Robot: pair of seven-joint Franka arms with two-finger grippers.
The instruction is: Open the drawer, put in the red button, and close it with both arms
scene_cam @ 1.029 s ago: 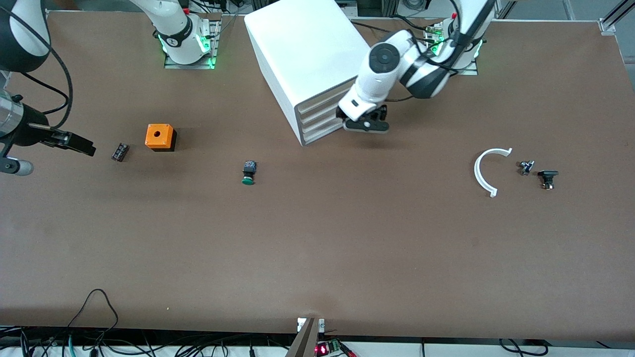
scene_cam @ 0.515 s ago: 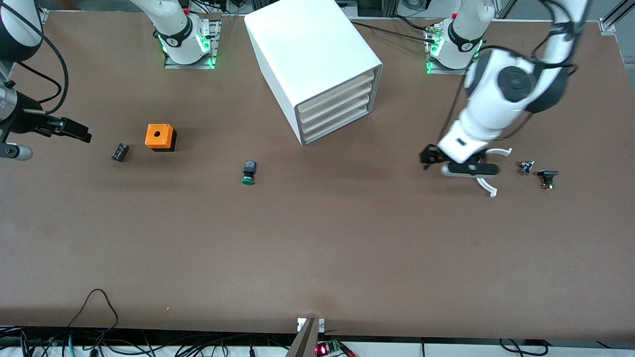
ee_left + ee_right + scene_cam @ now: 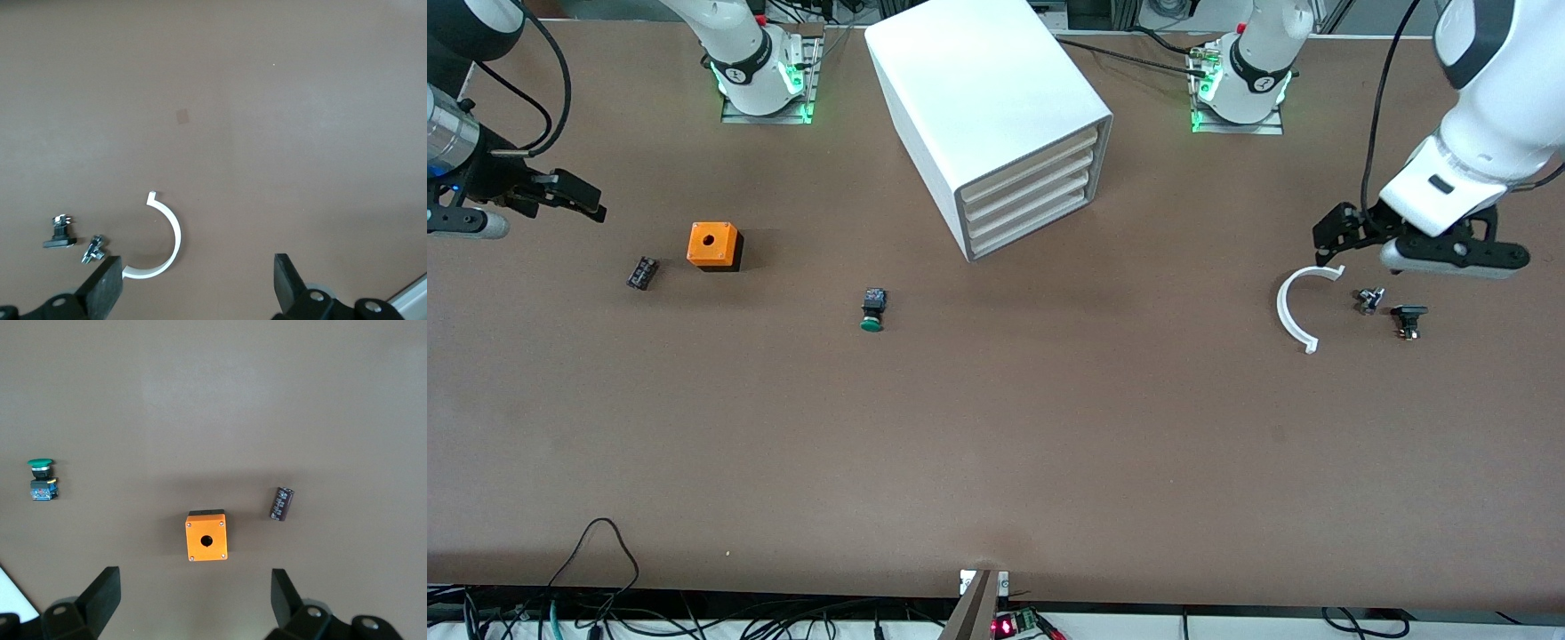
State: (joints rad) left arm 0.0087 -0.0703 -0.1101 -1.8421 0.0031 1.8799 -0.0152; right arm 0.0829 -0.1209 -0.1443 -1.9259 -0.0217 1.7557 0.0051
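With all four drawers (image 3: 1030, 197) of cabinet (image 3: 978, 89) flush and no red button in sight, I judge work done. My left hand (image 3: 1343, 233), fingers apart, hangs over white arc (image 3: 1294, 307); right hand (image 3: 574, 197), fingers apart, over counter (image 3: 996, 444) near orange box (image 3: 713, 245). Next: park both.

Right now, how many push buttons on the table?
1: green-capped button, nearer the front camera than the cabinet. No red one in view; one may be hidden in the shut drawers.
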